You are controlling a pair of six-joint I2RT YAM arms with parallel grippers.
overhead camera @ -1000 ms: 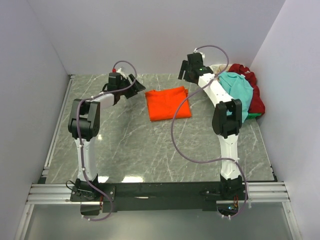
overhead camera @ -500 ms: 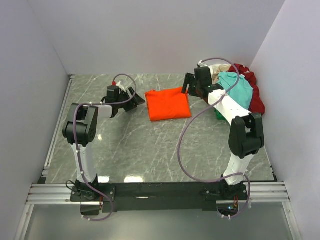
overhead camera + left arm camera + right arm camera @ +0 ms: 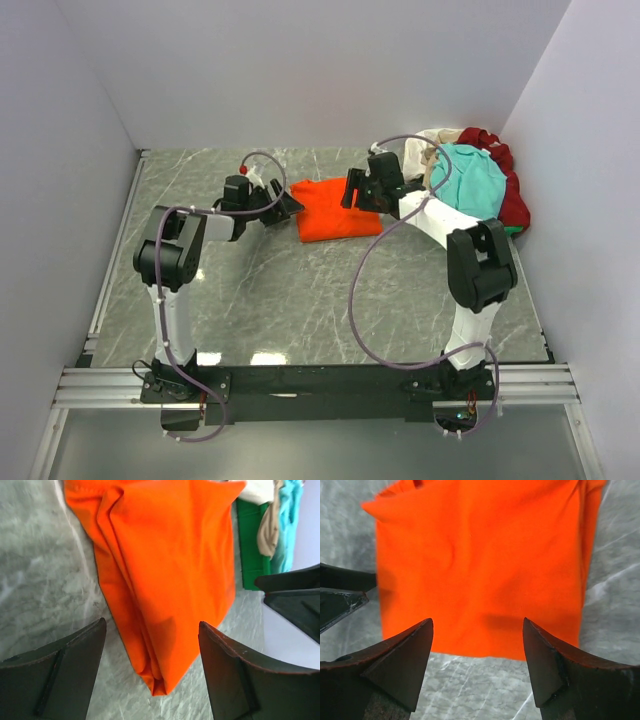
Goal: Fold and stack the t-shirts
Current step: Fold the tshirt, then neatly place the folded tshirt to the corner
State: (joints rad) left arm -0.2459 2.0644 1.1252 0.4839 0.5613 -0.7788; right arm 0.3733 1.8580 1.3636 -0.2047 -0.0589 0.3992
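A folded bright orange t-shirt [image 3: 335, 212] lies flat on the marble table [image 3: 280, 290], behind the middle. My left gripper [image 3: 288, 206] sits low at its left edge, open. In the left wrist view a folded corner of the orange t-shirt [image 3: 165, 570] points between the spread fingers of the left gripper [image 3: 152, 625]. My right gripper [image 3: 352, 190] is at the shirt's right edge, also open. In its wrist view the right gripper [image 3: 478, 622] straddles the near hem of the orange t-shirt [image 3: 480, 565] without touching. More t-shirts are heaped at the back right: teal [image 3: 472, 180], dark red [image 3: 512, 195], cream [image 3: 425, 150].
White walls close in the table on the left, back and right. A green bin holds the heap, next to the orange shirt. The right arm's cable [image 3: 365, 290] loops over the table. Each wrist view shows the other gripper's dark fingers across the shirt.
Both grippers have closed in on the orange shirt. The left one slid right to its left edge. The right one swung down and left from beside the heap to its right edge.
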